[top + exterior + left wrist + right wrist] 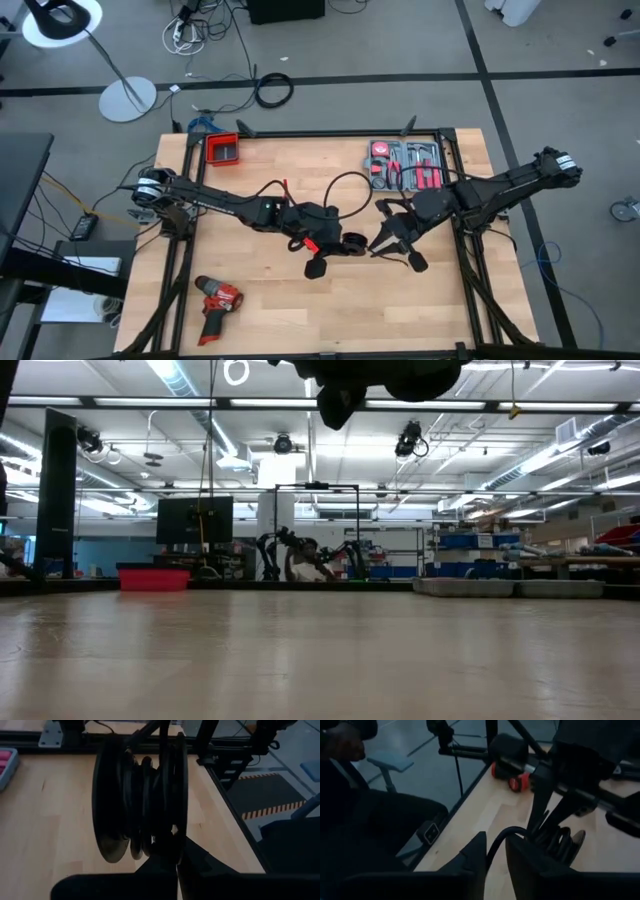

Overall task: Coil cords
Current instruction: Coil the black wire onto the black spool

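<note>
A thin black cord is wound on a black two-disc spool, which hangs above the table's middle. My left gripper is shut on the spool. A free stretch of the cord trails to the right, past my right gripper's fingers. In the right wrist view the cord rises through the gap of my right gripper, which is open just right of the spool, and curves to the spool. In the low view, only a dark mass shows, high above the tabletop. My left gripper pinches the lower rim of one spool disc between its two shut fingers. The fingers come from the table's left, slanting a little down. The spool stands on edge, its discs upright, lifted clear of the table. My right gripper has the cord in the gap between its fingers; whether a finger touches it I cannot tell.
A red drill lies near the front left. A red bin sits at the far left corner, and a tool case at the far right. A thicker black cable ring lies on the floor beyond the table.
</note>
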Robot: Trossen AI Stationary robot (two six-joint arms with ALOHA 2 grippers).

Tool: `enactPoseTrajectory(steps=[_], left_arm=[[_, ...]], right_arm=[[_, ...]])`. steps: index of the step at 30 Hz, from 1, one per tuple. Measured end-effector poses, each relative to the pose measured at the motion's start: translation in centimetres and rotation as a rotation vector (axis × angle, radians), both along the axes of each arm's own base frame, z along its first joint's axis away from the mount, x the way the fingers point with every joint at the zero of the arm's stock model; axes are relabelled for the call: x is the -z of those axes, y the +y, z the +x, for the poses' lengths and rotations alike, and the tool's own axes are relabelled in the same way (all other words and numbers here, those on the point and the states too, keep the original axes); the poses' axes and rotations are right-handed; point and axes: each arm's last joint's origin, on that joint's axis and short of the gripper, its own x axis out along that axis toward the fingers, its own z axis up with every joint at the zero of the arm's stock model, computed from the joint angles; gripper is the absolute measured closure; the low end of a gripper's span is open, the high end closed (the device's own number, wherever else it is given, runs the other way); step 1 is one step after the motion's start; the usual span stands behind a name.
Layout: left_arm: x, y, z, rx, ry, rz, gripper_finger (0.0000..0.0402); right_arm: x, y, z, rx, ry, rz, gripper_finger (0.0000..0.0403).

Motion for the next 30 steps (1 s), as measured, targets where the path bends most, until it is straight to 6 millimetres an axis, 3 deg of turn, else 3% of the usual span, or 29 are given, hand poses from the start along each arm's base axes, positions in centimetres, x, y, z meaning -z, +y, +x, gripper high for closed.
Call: enactPoseTrajectory(steps=[30], left_arm=[[-0.8,-0.2,0.4,0.029,-0.108,0.035,0.0402]], right_arm=[[-0.2,-1.0,2.3,-0.048,-0.096,0.077,0.0302]])
